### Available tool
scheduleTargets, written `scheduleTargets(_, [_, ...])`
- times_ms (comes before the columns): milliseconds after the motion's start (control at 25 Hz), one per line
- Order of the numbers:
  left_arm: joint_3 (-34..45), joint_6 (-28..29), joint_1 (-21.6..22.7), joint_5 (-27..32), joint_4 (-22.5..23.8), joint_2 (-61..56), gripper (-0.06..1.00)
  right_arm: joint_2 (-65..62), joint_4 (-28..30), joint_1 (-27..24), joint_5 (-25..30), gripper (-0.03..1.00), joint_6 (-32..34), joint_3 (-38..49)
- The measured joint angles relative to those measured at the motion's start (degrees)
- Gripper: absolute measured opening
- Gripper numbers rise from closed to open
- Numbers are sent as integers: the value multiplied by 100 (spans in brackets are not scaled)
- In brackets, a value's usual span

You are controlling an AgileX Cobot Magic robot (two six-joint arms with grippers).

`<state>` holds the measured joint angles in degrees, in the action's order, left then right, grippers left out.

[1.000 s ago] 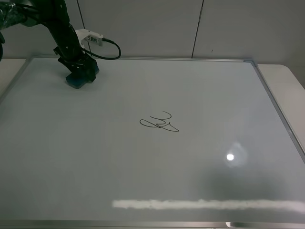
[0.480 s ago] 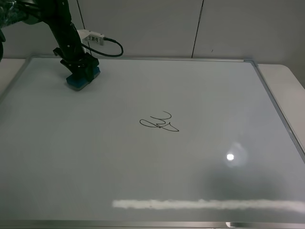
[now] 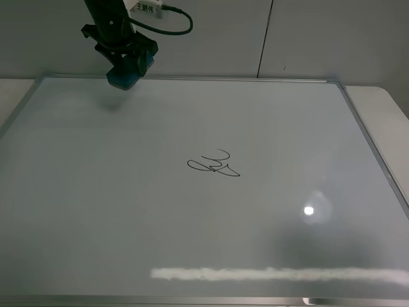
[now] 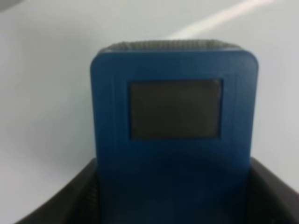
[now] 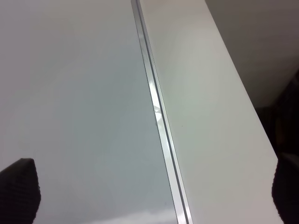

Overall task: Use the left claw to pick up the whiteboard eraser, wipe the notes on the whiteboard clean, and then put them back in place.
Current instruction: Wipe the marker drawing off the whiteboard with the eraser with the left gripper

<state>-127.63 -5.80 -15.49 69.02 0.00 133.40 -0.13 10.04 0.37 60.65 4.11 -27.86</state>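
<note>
Where the exterior high view shows the far-left corner of the whiteboard point(image 3: 96, 211), the left claw point(image 3: 128, 69) is clamped on the whiteboard eraser point(image 3: 125, 78), with one finger on each side of the block. The eraser is held above the far edge of the board and appears clear of the surface. A faint shadow point(image 3: 112, 102) lies on the board just near of it. A white labelled box point(image 3: 144, 7) and a looping black cable point(image 3: 182, 25) are attached to the arm above the claw.

In the left wrist view the eraser fills the middle of the picture as a blue block with rounded corners and one dark grey rectangular recess point(image 4: 175, 109). The black fingers point(image 4: 65, 203) bracket its lower part on both sides.

The notes point(image 3: 214, 165), a thin black squiggle, lie near the middle of the board, well apart from the eraser. A bright light spot point(image 3: 308, 210) reflects on the right half of the board.

The right gripper point(image 5: 152, 191) is spread wide. Its two black fingertips point(image 5: 18, 189) sit at opposite edges of the right wrist view with nothing between them. It hangs over the silver frame point(image 5: 159, 116) at the board's edge, beside the white table point(image 5: 210, 116).
</note>
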Motion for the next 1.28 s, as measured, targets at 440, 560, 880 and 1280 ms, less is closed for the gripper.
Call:
scheduleTargets(440, [2012, 445, -721, 49, 180, -1075, 55, 0, 0, 0, 0, 99, 0, 0])
scheduleTargets(560, [2604, 507, -859, -44, 233, -1374, 55, 0, 0, 0, 0, 99, 0, 0])
scheduleTargets(880, [3785, 529, -1203, -1081, -116, -1752, 55, 0, 0, 0, 0, 99, 0, 0])
scheduleTargets(1280, [4445, 750, -1375, -1995, -580, -1732, 55, 0, 0, 0, 0, 99, 0, 0])
